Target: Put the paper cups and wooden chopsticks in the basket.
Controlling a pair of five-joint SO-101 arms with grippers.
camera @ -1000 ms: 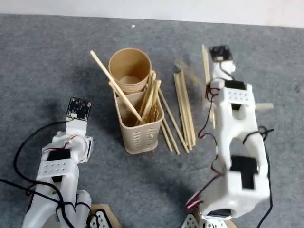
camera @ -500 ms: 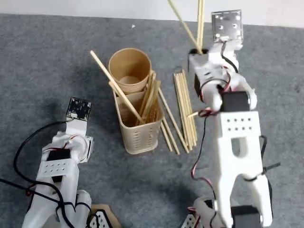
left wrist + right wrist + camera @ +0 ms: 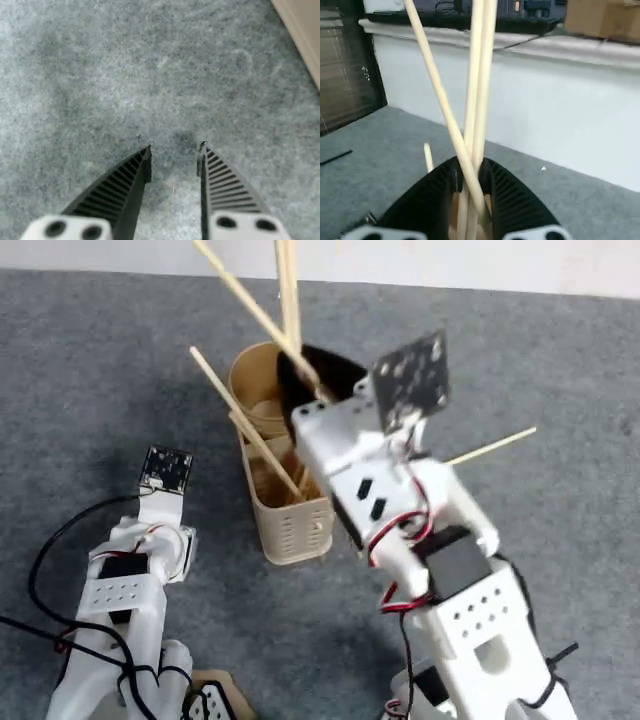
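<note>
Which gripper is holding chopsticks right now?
The right gripper, shut on three chopsticks over the basket; the left gripper hangs open above bare carpet.

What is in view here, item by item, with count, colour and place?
basket: one, beige, mid-carpet, between the arms.
cup: one, brown, at the basket's far end.
basket chopsticks: at least two, pale wood, leaning out of the basket.
held chopsticks: three, pale wood, in the right gripper, raised near the cup.
stray chopstick: one, pale wood, jutting out beside the right arm; held or not, cannot tell.
carpet: grey, covers the table.
left gripper: open, over carpet.
right gripper: shut on the held chopsticks.
</note>
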